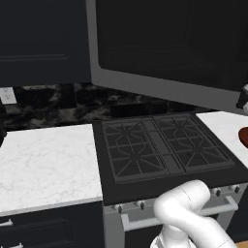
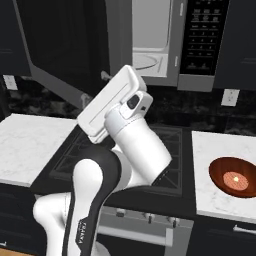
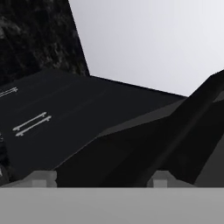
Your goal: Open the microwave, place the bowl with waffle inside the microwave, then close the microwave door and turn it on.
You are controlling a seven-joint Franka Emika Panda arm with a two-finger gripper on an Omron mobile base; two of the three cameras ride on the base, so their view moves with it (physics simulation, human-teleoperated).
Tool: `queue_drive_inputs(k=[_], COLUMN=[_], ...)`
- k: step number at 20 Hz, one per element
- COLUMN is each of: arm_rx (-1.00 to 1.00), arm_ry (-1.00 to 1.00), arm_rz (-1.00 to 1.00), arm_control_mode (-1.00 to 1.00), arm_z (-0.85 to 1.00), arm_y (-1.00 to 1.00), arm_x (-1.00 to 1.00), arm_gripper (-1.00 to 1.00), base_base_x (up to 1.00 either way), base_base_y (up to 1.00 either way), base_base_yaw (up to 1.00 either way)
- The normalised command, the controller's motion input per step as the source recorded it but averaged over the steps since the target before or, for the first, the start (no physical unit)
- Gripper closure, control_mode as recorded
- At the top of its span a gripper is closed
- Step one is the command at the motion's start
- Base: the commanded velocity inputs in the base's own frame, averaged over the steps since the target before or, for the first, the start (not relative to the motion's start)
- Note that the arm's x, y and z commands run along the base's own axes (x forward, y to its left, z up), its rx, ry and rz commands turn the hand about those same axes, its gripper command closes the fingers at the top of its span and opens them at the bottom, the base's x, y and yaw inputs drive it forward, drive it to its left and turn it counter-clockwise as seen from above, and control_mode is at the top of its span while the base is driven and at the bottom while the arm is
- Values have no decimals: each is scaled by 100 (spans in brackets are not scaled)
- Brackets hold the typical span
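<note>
The microwave [image 2: 172, 42] sits at the top centre of the right base view, its light cavity exposed beside a dark keypad panel. The microwave door [image 1: 164, 46] hangs swung wide open, filling the upper right of the left base view above the black stove [image 1: 164, 147]. The bowl [image 2: 234, 178], reddish-brown with a pale round waffle in it, rests on the white counter [image 2: 220, 150] at the lower right of the right base view, well apart from the arm. In the hand view the gripper [image 3: 99, 179] shows 2 small finger tips [image 3: 40, 178] far apart at the bottom edge, spread wide with nothing between them.
</note>
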Motion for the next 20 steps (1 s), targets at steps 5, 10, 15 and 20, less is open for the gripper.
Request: queue_drive_inputs(k=[5,10,15,20], arm_rx=[-50,-63,-37,-29], arm_ry=[-23,-17,-2,-1], arm_rz=[0,-8,-26,-14], arm_control_mode=[-100,-100,-100,-100], arm_z=[0,0,6,10], arm_y=[-100,-100,-100,-100], arm_x=[-100,-94,-79,-100], arm_gripper=[-100,-100,-100,-100], base_base_x=[0,0,0,0], base_base_y=[0,0,0,0], base_base_yaw=[0,0,0,0])
